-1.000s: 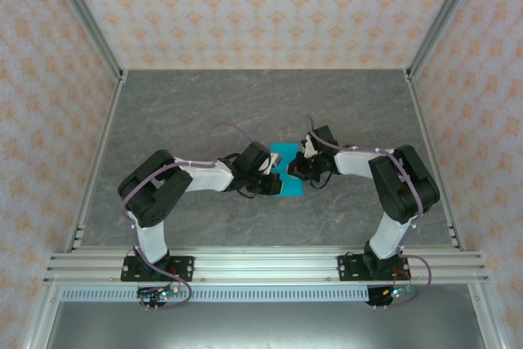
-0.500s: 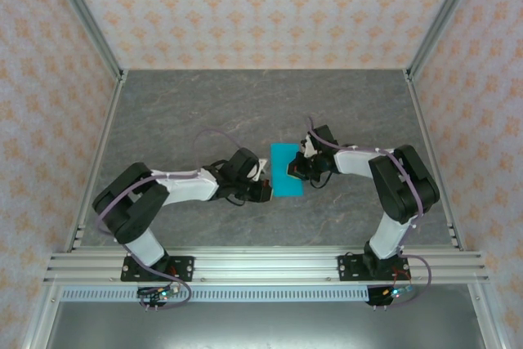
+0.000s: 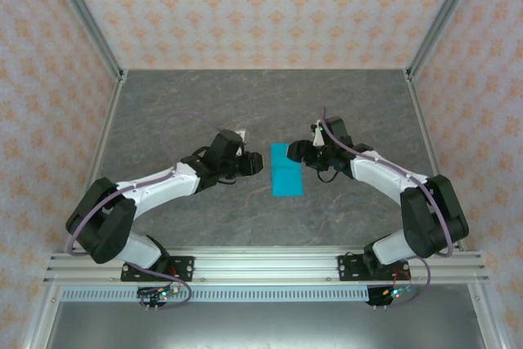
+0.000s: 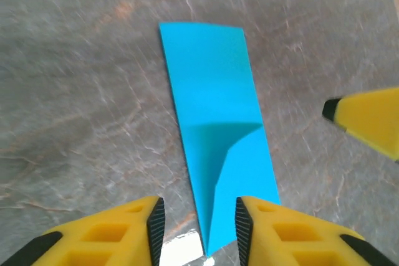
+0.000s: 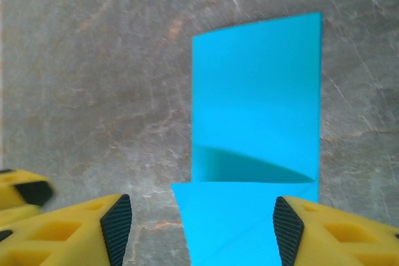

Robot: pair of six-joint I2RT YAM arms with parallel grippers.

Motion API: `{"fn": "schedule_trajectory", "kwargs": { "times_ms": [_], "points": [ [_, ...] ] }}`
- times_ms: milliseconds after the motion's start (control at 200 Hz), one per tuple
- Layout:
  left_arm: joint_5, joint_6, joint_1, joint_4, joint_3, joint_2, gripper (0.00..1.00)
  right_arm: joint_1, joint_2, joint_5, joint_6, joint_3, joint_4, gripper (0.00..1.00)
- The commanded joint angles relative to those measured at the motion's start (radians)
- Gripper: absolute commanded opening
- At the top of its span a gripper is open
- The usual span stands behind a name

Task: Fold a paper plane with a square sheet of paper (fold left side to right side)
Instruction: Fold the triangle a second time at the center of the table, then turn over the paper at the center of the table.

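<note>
The cyan-blue sheet of paper lies flat on the grey table as a narrow strip, folded in half lengthwise. My left gripper hovers just left of it, open. In the left wrist view the paper runs away from the gripper, its near corner between the spread fingers with nothing pinched. My right gripper is at the strip's far right corner, open. In the right wrist view the paper has its near layer lifted a little, lying untouched between the wide fingers of the gripper.
The marbled grey table is walled by patterned panels with aluminium posts at the corners. An aluminium rail carrying both arm bases runs along the near edge. The other arm's yellow finger shows at the right of the left wrist view.
Both grippers were shut at the paper's edges and have opened. The left one has drawn back to the left, the right one up and to the right, and the folded paper lies free.
</note>
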Motion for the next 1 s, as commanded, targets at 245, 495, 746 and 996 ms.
{"fn": "schedule_trajectory", "kwargs": {
  "times_ms": [245, 495, 746, 996],
  "points": [
    [0.076, 0.044, 0.0, 0.08, 0.033, 0.053, 0.46, 0.006, 0.053, -0.019, 0.008, -0.047, 0.008, 0.65],
    [0.283, 0.059, -0.002, 0.146, 0.185, 0.297, 0.43, 0.008, 0.022, -0.012, 0.011, -0.069, -0.013, 0.65],
    [0.338, 0.063, -0.014, 0.15, 0.247, 0.427, 0.36, 0.008, -0.006, 0.004, 0.005, -0.074, -0.038, 0.65],
    [0.298, 0.077, -0.014, 0.121, 0.24, 0.431, 0.22, 0.008, -0.008, 0.006, 0.0, -0.07, -0.046, 0.65]
  ]
}}
